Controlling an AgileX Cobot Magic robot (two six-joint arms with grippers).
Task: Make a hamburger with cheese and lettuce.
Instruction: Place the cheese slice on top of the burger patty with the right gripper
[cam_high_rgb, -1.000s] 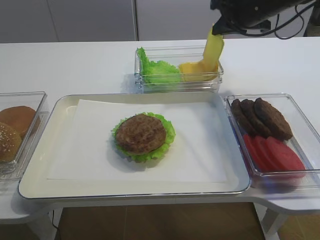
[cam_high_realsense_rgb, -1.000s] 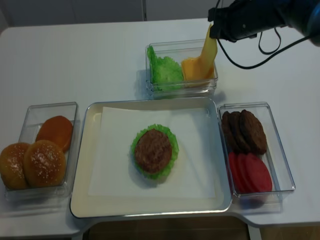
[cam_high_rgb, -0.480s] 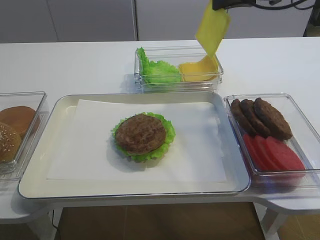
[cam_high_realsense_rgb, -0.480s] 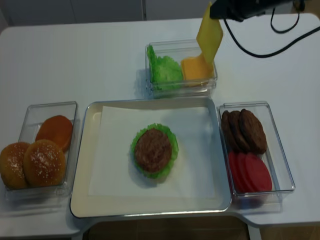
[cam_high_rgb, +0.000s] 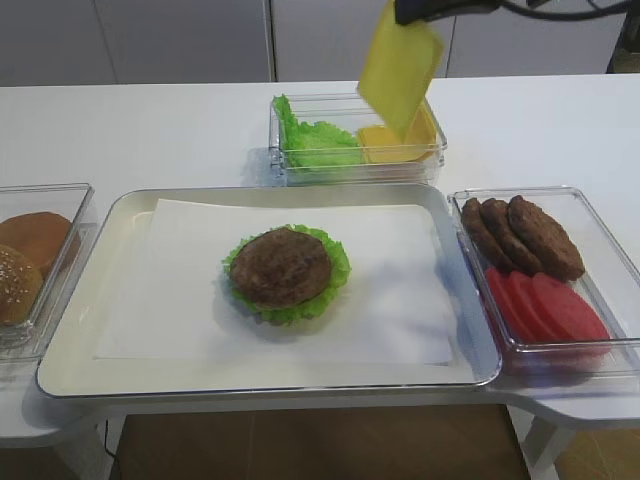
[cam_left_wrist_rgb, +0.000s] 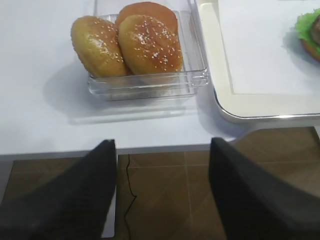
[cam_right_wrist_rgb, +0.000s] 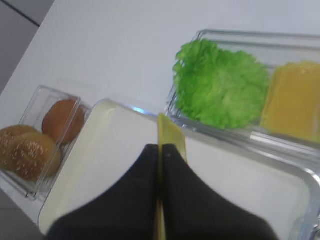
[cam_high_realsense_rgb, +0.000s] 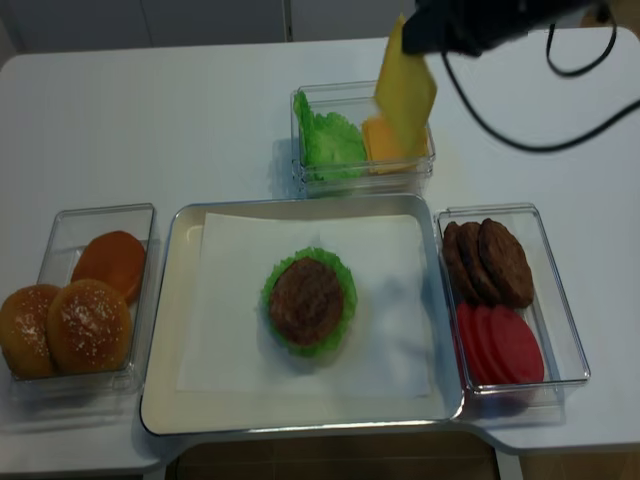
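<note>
— What was seen along the left of the counter (cam_high_rgb: 160, 125)?

— A clear bin (cam_high_realsense_rgb: 62, 235) holding brown buns (cam_high_realsense_rgb: 88, 325) was seen at the far left. In the left wrist view, the left hand (cam_left_wrist_rgb: 162, 192) was held below the counter's front edge near that bin, its two dark fingers (cam_left_wrist_rgb: 82, 200) spread well apart with nothing between them.

— And in the middle?

— A cream tray (cam_high_rgb: 110, 225) lined with white paper (cam_high_rgb: 180, 290) was set there. The hamburger (cam_high_rgb: 287, 272) was found near the middle of the paper: a round grilled patty lying on the lettuce (cam_high_rgb: 338, 262), whose frilly edge was shown all round it. No cheese was laid on it yet.

— Where was the cheese?

— The cheese (cam_high_rgb: 398, 65) was held in the air by its upper edge, tilted, above the divided bin (cam_high_rgb: 355, 170) behind the tray. It was pinched by the right hand (cam_high_rgb: 425, 12), which was closed on the slice; in the right wrist view the slice (cam_right_wrist_rgb: 170, 137) was seen edge-on between the two pressed fingers (cam_right_wrist_rgb: 135, 200). In that bin, spare green leaves (cam_high_realsense_rgb: 328, 142) were kept on the left and a pile of yellow slices (cam_high_rgb: 400, 140) on the right.

— And the far right?

— Another clear bin (cam_high_realsense_rgb: 555, 300) was placed just beside the tray, with dark patties (cam_high_realsense_rgb: 490, 262) at the back and red tomato slices (cam_high_realsense_rgb: 500, 345) at the front.
</note>
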